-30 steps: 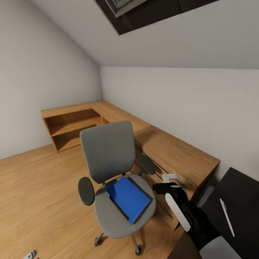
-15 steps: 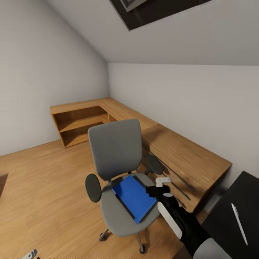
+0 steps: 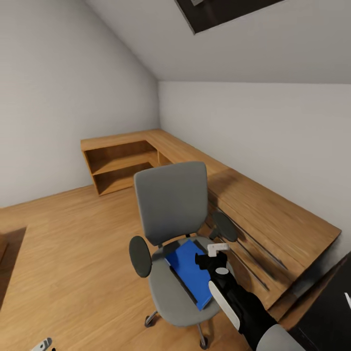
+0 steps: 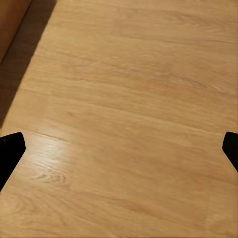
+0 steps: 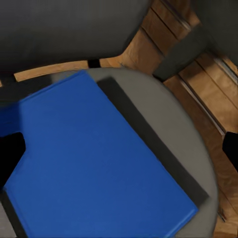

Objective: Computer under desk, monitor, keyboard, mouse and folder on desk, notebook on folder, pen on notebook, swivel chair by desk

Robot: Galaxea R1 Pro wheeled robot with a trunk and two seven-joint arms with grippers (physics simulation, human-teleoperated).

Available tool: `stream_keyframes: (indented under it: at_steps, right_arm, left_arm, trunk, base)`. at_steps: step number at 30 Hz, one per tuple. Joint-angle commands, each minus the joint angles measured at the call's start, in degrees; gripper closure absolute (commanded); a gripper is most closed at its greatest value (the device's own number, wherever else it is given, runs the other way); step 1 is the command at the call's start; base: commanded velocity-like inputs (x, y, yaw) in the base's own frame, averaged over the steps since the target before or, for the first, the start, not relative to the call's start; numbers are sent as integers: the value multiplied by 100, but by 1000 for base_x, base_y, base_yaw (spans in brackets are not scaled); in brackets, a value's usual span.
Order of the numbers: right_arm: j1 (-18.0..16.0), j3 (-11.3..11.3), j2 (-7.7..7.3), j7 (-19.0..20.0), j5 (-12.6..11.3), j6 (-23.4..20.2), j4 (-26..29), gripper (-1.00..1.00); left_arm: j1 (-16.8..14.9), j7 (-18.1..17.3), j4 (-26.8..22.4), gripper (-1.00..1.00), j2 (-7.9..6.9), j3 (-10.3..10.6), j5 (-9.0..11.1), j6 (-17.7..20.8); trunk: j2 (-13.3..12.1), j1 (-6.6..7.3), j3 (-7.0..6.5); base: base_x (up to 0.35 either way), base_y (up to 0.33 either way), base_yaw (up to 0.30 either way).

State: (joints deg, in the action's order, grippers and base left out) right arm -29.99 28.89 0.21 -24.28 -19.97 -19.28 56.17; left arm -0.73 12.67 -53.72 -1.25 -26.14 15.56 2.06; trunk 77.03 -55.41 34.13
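We can read no text, label, brand, number or sign anywhere. The blue folder point(image 5: 94, 163) on the chair point(image 3: 170, 204) has a plain cover, and the wooden counter point(image 3: 273, 224) and walls carry no writing.

- One grey upholstered swivel chair point(image 3: 175, 229) with tall back.
- Two oval black armrests point(image 3: 140, 250) on that chair.
- One flat bright blue folder point(image 3: 187, 270) on the seat.
- Two dark thin strips along the folder's sides.
- One light-wood L-shaped shelving counter point(image 3: 253, 214).
- One glossy black desk corner point(image 3: 336, 307).
- One black-and-white robot arm point(image 3: 239, 302).
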Motion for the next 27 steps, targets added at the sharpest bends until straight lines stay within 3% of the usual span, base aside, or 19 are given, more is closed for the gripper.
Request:
stream_keyframes:
  at_steps: [1, 14, 27]
  right_arm:
    - [-6, 15, -3, -46, -41, -15, 3, -100]
    - [-5, -15, -29, -43, -33, 223, -4, -100]
    - [-7, -28, -23, -48, -33, 240, 18, -100]
  left_arm:
    - [-3, 18, -7, -100, 0, 8, 44, 22]
    - [-1, 17, -61, -100, -3, 140, 35, 30]
    - [-3, 9, -253, -100, -9, 196, 48, 174]
  trunk:
    - [3, -2, 9]
    - [3, -2, 13]
    - [524, -288, 247]
  base:
    - [236, 224, 54]
    - [107, 97, 7]
    - [1, 1, 0]
